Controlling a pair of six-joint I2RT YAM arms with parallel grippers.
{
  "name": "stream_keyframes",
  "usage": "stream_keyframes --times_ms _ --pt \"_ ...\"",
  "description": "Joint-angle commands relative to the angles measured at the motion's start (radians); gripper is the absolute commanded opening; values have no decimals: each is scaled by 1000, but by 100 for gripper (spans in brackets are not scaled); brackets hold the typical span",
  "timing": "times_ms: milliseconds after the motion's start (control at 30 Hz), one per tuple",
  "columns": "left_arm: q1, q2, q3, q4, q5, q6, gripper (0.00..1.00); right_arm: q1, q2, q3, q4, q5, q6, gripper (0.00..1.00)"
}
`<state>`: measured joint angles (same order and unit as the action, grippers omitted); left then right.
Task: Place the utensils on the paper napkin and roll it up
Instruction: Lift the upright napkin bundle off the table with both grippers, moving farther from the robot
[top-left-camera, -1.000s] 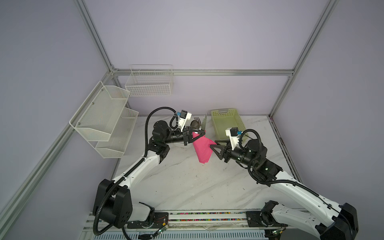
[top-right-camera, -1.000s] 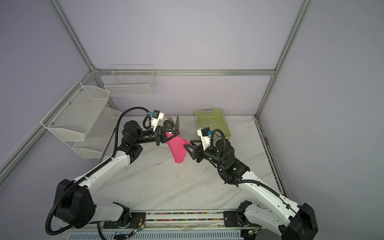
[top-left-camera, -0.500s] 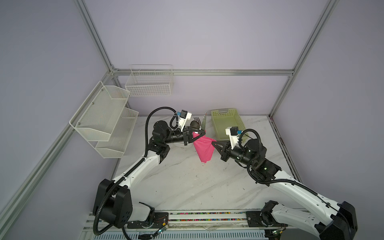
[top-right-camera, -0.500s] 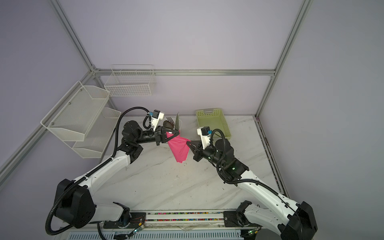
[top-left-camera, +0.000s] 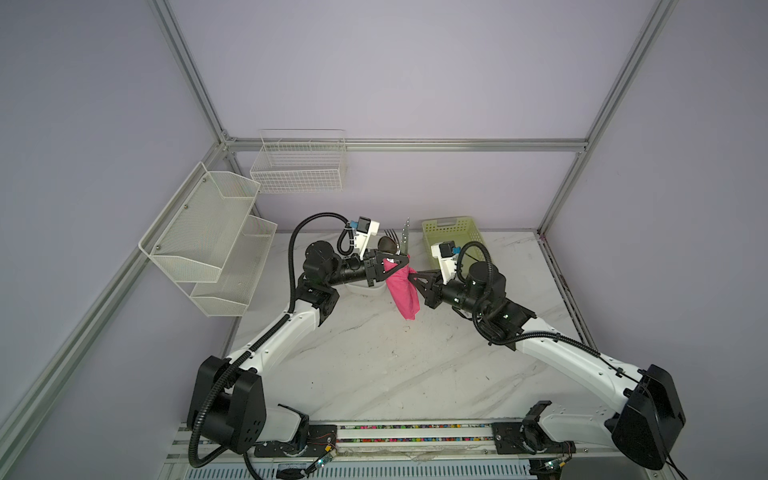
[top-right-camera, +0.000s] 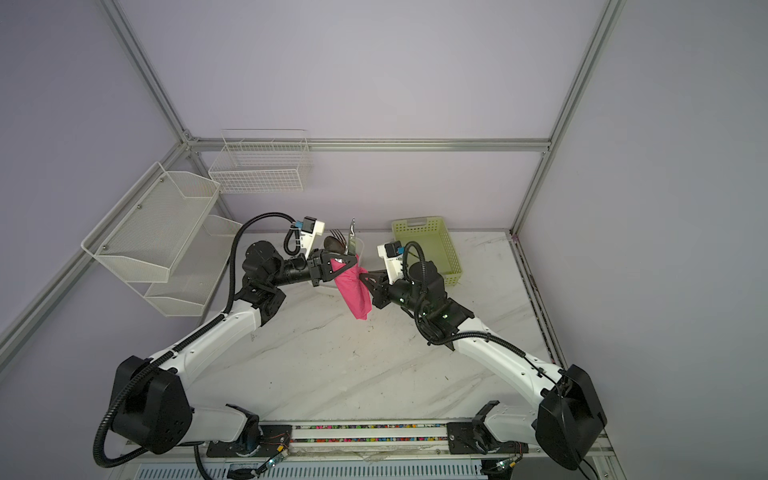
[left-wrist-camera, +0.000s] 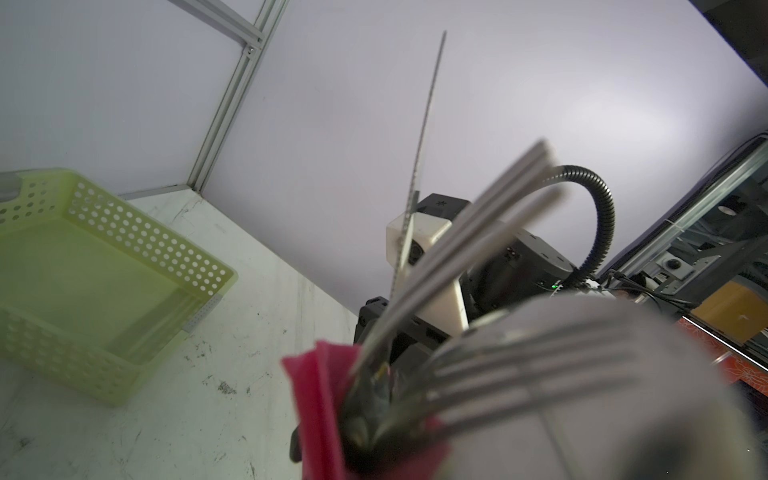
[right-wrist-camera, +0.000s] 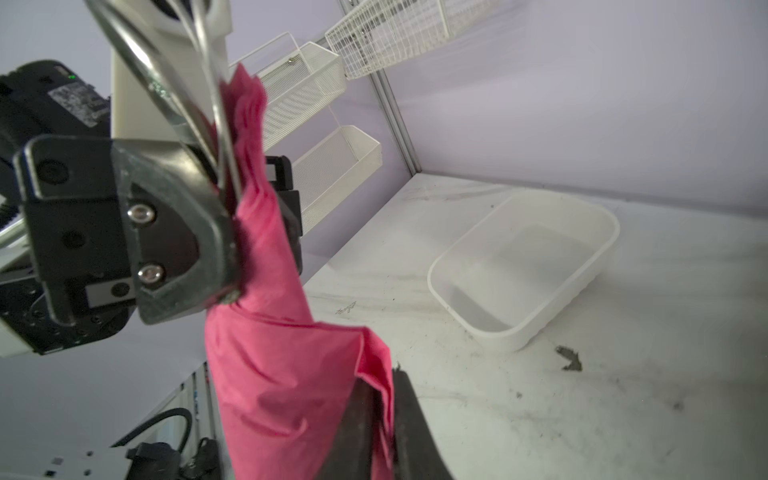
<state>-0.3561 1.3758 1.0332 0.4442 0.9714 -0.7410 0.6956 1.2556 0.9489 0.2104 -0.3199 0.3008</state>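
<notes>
paper napkin (top-left-camera: 402, 291): wrapped around utensils (top-left-camera: 395, 243), hanging upright in mid-air above table (top-left-camera: 374, 365)
utensils: metal heads stick out the top
left gripper (top-left-camera: 404, 262): clamped on the bundle's upper part
right gripper (top-left-camera: 412, 273): pinching a paper napkin flap

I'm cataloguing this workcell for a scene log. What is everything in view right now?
paper napkin: one, pink, wrapped around the utensil handles, held above the table
utensils: a bundle, count unclear, silver heads, sticking up out of the napkin
basket: one, light green, perforated, back of the table
tub: one, white, on the table near the left gripper
mesh shelf: one, white, two tiers, left wall
wire basket: one, white, back wall
table: one, white marble
left gripper: one, black, shut on the napkin bundle
right gripper: one, black, fingers either side of a napkin fold, grip unclear
</notes>
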Motion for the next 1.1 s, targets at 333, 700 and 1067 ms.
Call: stream_keyframes --times_ms 333,700,1067 --pt "-1 -15 214 -384 -260 255 0 4 -181 2 -223 33 24 37" --pt "-1 -17 197 -324 -226 209 0 89 1 11 -5 9 105 44" --pt "-1 -21 189 -242 -164 151 0 90 103 8 152 -103 125 45"
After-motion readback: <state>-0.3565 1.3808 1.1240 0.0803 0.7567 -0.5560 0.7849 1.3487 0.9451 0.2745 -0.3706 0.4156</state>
